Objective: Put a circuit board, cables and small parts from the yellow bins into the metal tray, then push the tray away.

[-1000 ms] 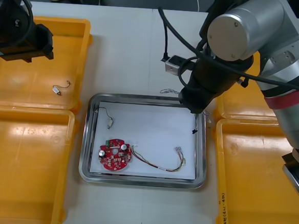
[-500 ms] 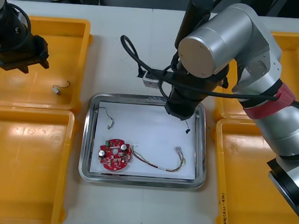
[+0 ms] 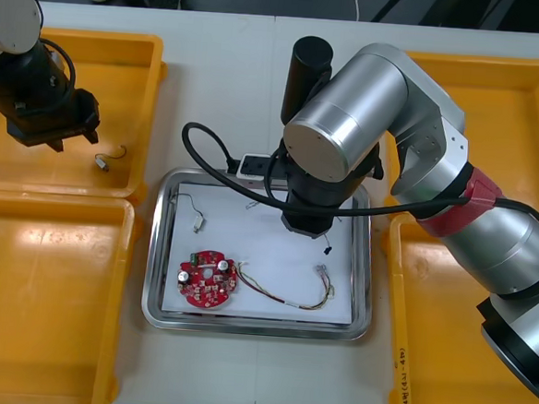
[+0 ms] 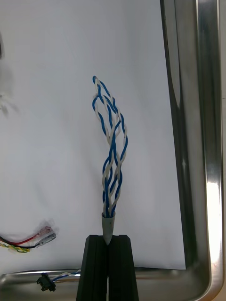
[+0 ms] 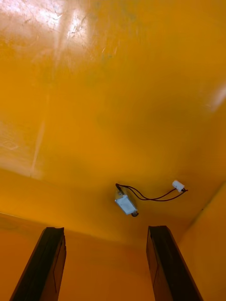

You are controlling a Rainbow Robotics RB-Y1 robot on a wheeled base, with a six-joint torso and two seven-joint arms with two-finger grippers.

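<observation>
My right gripper (image 4: 108, 242) is shut on the sleeved end of a twisted blue and white cable (image 4: 112, 150), which hangs over the white inside of the metal tray (image 4: 207, 141). From the front, the right arm's wrist (image 3: 317, 205) covers the tray's far middle, and a cable end (image 3: 326, 250) dangles below it. In the tray (image 3: 158, 250) lie a red circuit board (image 3: 207, 281), a red and yellow cable (image 3: 291, 294) and a small metal part (image 3: 197, 218). My left gripper (image 5: 107, 263) is open above a small metal part (image 5: 126, 205) with a black lead in the far left yellow bin (image 3: 141, 54).
Two yellow bins stand at each side of the tray. The near left bin (image 3: 40, 306) and near right bin (image 3: 462, 363) hold nothing I can see. A red and yellow cable end (image 4: 33, 237) and a black connector (image 4: 44, 281) lie beside my right fingers.
My right arm has swung left from the tray's far right corner to over its middle, cable in grip. My left gripper has moved closer to the small part in the bin.
</observation>
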